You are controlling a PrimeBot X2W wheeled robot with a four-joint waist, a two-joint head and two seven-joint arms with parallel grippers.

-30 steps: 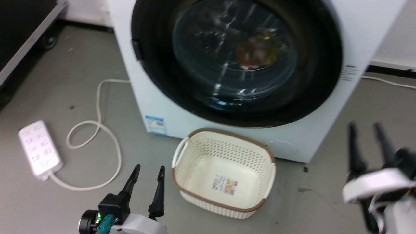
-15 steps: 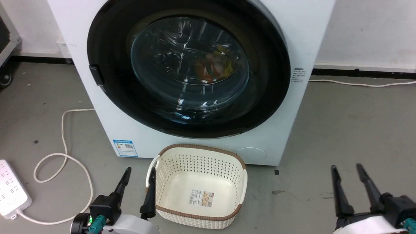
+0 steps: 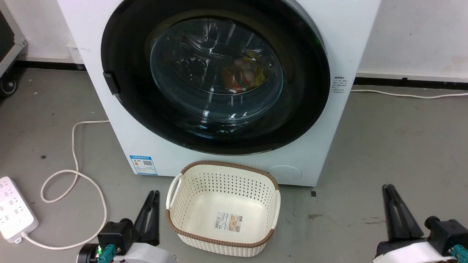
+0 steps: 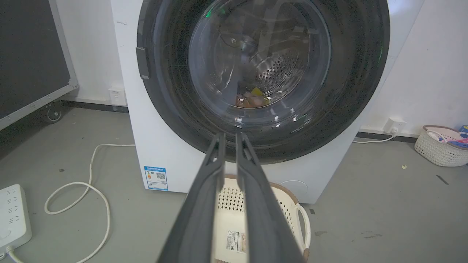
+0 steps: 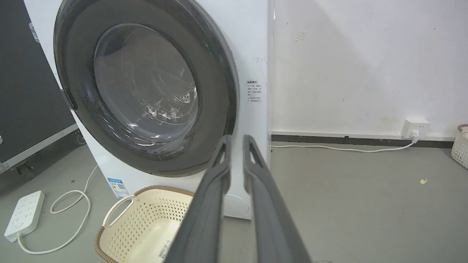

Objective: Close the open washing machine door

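Closing step: the washing machine door (image 3: 215,76) is being seen lying flat against the front of the washing machine (image 3: 351,36), with no gap showing along its black rim; the task is being judged done, or all but done.
Left pincer: the left pincer (image 3: 154,193) is being held clenched on nothing, low before the washing machine and well apart from the door.
Right pincer: the right pincer (image 3: 388,188) is likewise being held clenched and empty, before the washing machine's right corner, over bare floor.
Doing it well: whether the catch is engaged cannot be told. If a last push is being weighed, it is best being given with clenched tips on the black rim beside the latch tab (image 3: 110,83), toward the washing machine's left edge, squarely and slowly, the glass bowl being spared.
Contents: coloured laundry (image 3: 241,75) is being shown through the glass, inside the washing machine.
In the way: a cream basket (image 3: 223,163) is being left just at the washing machine's foot, under the door; a reach from the left pincer is being judged to need routing over or beside it.
Around: a power strip (image 3: 14,208) and its looping cable (image 3: 74,146) are lying on the floor left of the washing machine; a blue sticker (image 3: 144,165) is being shown low on its front.
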